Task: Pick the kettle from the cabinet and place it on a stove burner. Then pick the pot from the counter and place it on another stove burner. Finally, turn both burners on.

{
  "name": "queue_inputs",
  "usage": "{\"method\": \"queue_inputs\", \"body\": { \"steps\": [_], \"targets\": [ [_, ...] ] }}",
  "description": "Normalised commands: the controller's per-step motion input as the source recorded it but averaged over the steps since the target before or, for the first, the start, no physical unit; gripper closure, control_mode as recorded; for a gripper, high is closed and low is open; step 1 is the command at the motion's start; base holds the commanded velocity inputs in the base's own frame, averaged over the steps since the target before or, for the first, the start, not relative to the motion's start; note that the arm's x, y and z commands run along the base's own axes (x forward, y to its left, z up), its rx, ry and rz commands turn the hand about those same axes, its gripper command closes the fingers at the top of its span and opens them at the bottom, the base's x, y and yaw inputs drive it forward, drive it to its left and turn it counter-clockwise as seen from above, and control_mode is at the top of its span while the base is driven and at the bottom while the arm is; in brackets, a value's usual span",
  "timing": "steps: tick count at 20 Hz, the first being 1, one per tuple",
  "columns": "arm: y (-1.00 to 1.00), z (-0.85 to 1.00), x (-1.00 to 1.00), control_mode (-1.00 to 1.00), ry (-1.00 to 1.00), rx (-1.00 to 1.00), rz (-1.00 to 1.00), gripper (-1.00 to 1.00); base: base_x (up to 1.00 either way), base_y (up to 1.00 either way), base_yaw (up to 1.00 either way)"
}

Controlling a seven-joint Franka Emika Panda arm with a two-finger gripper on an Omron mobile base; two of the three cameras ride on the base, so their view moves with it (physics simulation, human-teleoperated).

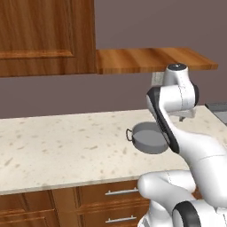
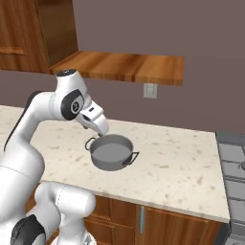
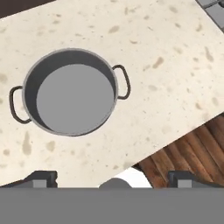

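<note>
The grey metal pot point(image 1: 144, 137) point(image 2: 111, 152) point(image 3: 70, 92) sits empty on the beige speckled counter point(image 1: 66, 146) point(image 2: 177, 162) point(image 3: 175, 65), its two loop handles sticking out sideways. My gripper point(image 2: 99, 128) point(image 3: 113, 177) hangs above the pot's rim, open, with its fingertips point(image 3: 41, 178) spread wide and nothing between them. In the hand view the pot lies up and left of the gripper's midline. The brown wood cabinet point(image 1: 44, 35) hangs on the wall, and its shelf board point(image 1: 150, 60) point(image 2: 119, 67) is bare. The kettle is out of view.
The stove point(image 2: 232, 162) point(image 1: 218, 108) point(image 3: 214, 8) borders the counter on the right. Brown drawers with steel handles point(image 1: 122, 192) run under the worktop. A wall socket point(image 2: 150, 90) sits below the shelf.
</note>
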Motion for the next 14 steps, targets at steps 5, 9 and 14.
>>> {"method": "queue_inputs", "body": {
  "steps": [5, 9, 14],
  "targets": [
    [-0.11, -0.33, 0.14, -1.0, 0.12, 0.12, -0.22, -1.0, 0.0, 0.0, 0.0],
    [-0.05, -0.51, 0.33, -1.0, 0.02, 0.1, -0.19, -1.0, 0.0, 0.0, 0.0],
    [-0.24, -0.52, 0.27, -1.0, 0.0, 0.05, -0.05, -1.0, 0.0, 0.0, 0.0]
  ]
}}
